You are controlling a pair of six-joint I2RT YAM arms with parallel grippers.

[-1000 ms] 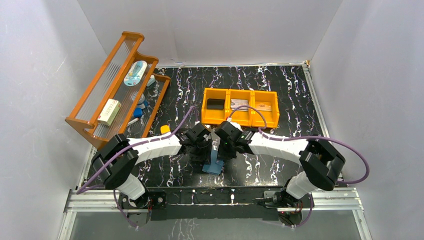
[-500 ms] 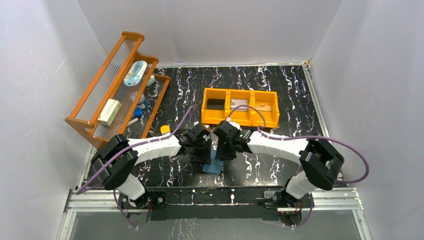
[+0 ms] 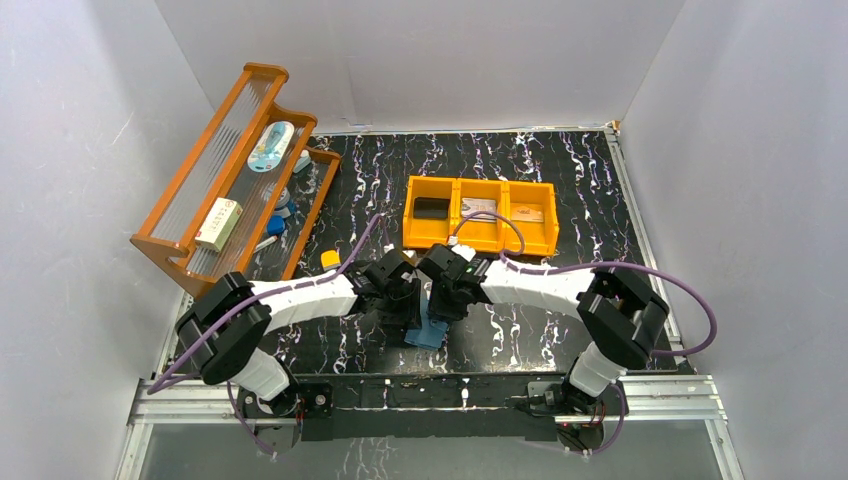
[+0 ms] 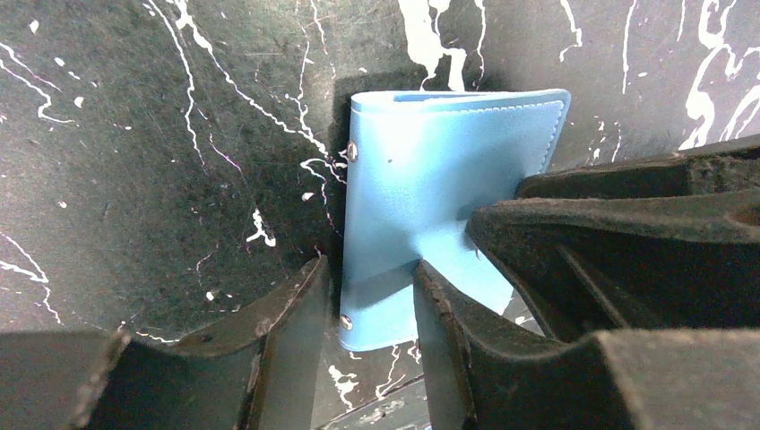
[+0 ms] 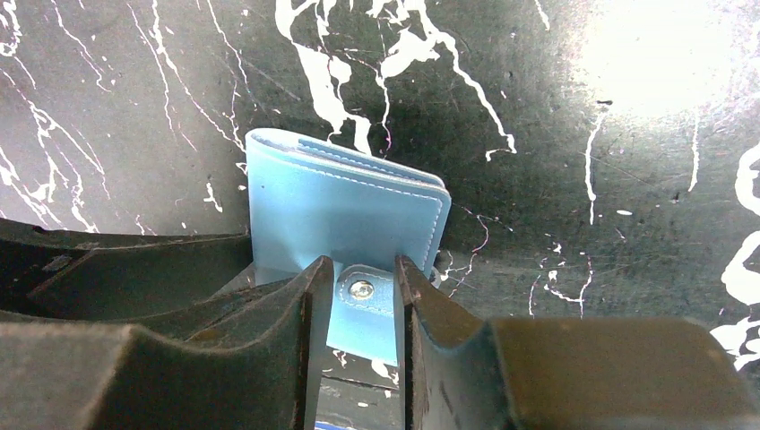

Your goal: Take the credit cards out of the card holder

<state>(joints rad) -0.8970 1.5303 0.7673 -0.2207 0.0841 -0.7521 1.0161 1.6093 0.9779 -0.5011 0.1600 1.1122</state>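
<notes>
The card holder (image 3: 432, 331) is a teal-blue wallet lying closed on the black mat near the front edge. No credit cards show in it. In the left wrist view the card holder (image 4: 439, 170) lies flat. My left gripper (image 4: 372, 309) is open and straddles its studded edge, with one finger (image 4: 448, 340) resting on the cover. In the right wrist view my right gripper (image 5: 355, 296) is closed in on both sides of the closing tab (image 5: 362, 289) of the card holder (image 5: 341, 206). Both grippers (image 3: 400, 303) (image 3: 446, 300) meet over the wallet.
An orange three-compartment bin (image 3: 408, 215) stands behind the grippers, with a black item (image 3: 431, 207) and two flat card-like pieces (image 3: 478, 207) (image 3: 527, 213) inside. A wooden rack (image 3: 200, 200) with small items leans at the left. A small yellow-orange block (image 3: 329, 258) lies beside it.
The right arm has shifted left, its elbow and wrist closer to the wallet. The left arm has edged slightly left too. The wallet has stayed in place.
</notes>
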